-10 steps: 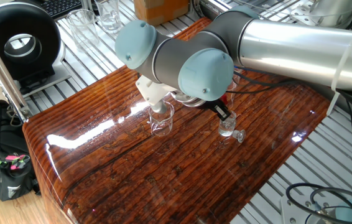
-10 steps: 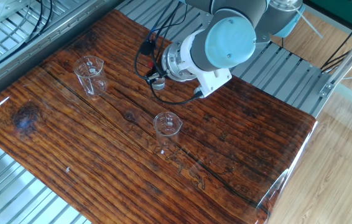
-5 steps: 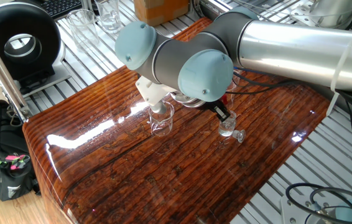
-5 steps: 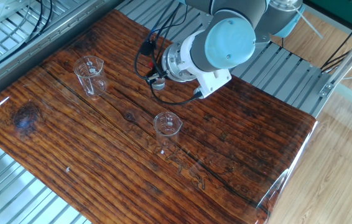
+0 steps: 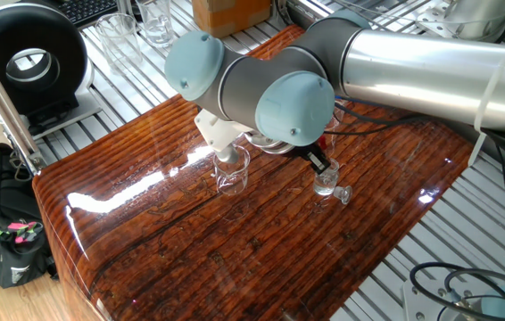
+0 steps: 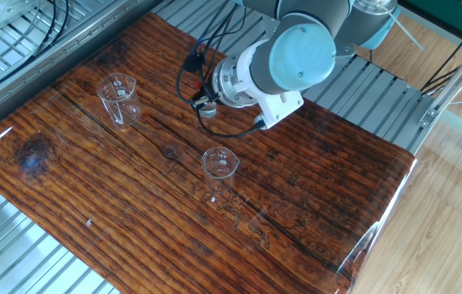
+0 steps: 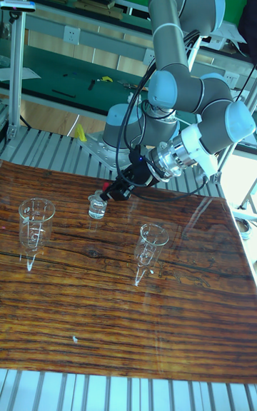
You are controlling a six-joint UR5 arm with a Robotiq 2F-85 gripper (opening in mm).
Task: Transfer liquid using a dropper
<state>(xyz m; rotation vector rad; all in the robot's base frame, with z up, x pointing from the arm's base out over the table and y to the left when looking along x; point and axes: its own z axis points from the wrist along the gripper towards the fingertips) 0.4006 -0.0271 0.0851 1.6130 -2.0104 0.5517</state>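
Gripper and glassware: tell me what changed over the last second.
Nothing visibly changed. The gripper sits low over the small bottle, something red beside its fingers, in the same pose as before. Both beakers stand where they were on the table.

No legible text, label, brand, number or sign appears in any view. The glass beakers (image 6: pixel 119 98) may carry graduation marks, but these are too small to read.
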